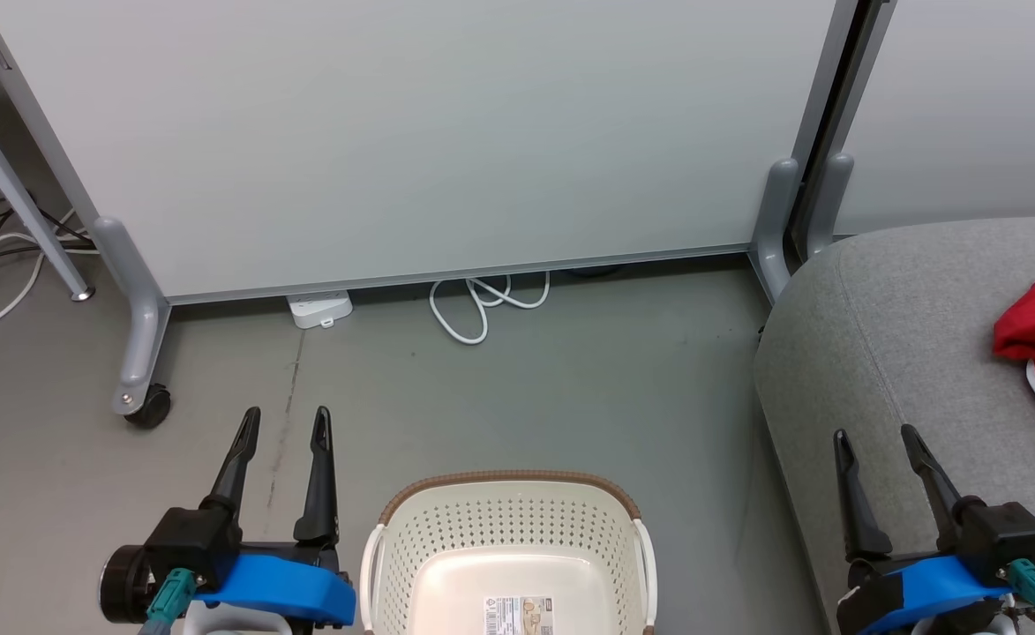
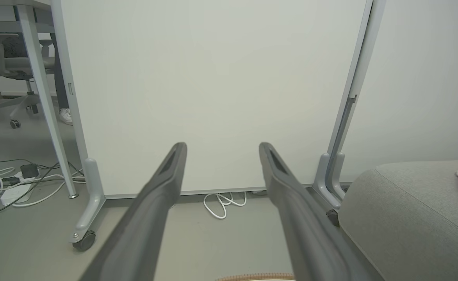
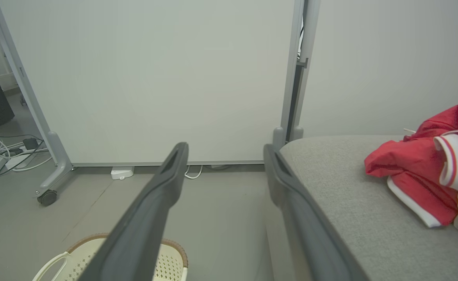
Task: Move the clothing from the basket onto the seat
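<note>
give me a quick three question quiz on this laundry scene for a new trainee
1. True or false: the visible part of the cream-white perforated plastic basket holds a garment.
2. The bright red jersey clothing with white trim lies on: A the floor, B the light-grey fabric seat, C the basket.
3. Fill in: the left gripper and the right gripper both stand ____ and hold nothing.

Key: 1 false; 2 B; 3 open.
</note>
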Motion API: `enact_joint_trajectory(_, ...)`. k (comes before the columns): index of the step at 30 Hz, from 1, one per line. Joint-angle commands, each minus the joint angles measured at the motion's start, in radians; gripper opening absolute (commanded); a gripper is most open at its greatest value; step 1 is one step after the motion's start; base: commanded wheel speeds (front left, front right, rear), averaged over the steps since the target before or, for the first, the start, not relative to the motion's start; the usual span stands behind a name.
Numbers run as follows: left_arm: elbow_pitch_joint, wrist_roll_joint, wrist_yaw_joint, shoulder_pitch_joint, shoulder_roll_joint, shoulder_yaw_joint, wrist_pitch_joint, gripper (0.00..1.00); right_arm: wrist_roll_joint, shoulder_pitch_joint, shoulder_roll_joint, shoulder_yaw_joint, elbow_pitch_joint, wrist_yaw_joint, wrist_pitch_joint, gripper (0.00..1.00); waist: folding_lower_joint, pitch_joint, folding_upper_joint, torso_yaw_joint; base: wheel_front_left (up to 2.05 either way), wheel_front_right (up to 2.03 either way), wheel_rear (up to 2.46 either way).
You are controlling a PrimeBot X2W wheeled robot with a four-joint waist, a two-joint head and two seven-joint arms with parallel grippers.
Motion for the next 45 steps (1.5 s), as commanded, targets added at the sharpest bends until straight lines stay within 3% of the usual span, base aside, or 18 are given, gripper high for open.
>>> enact_joint_trajectory(1, 0.003, -0.005, 0.002, 0.011, -0.001, -0.002, -0.003, 1.0, 0.013, 0.016, 0.003, 0.003, 0.004, 0.0, -0.001, 1.0, 0.0001, -0.001, -0.0001, -0.001, 0.0, 0.0, 0.0)
enact_joint_trajectory(15, -0.001, 0.002, 0.017, 0.002, -0.001, -0.015, -0.003, 1.0, 0.027, 0.004, 0.003, 0.013, 0.014, 0.0, -0.001, 1.0, 0.0001, -0.001, -0.0001, -0.002, 0.0, 0.0, 0.0)
enact_joint_trajectory(16, 0.004, -0.003, 0.015, 0.004, 0.0, -0.011, 0.0, 0.0, 0.022, 0.001, 0.001, 0.013, 0.014, 0.0, 0.0, 0.0, 0.0001, -0.001, -0.0001, -0.003, 0.0, 0.0, 0.0)
enact_joint_trajectory(19, 0.03, -0.006, 0.015, 0.026, 0.0, -0.01, 0.004, 0.0, 0.023, 0.006, 0.004, 0.013, 0.042, 0.0, 0.004, 0.0, 0.0001, -0.001, -0.0001, -0.003, 0.0, 0.0, 0.0)
enact_joint_trajectory(45, 0.026, -0.471, 0.004, -0.004, -0.001, 0.056, 0.125, 0.0, 0.522, -0.018, 0.003, 0.001, 0.016, 0.0, 0.126, 0.0, 0.0001, 0.003, -0.0001, -0.021, 0.0, 0.0, 0.0)
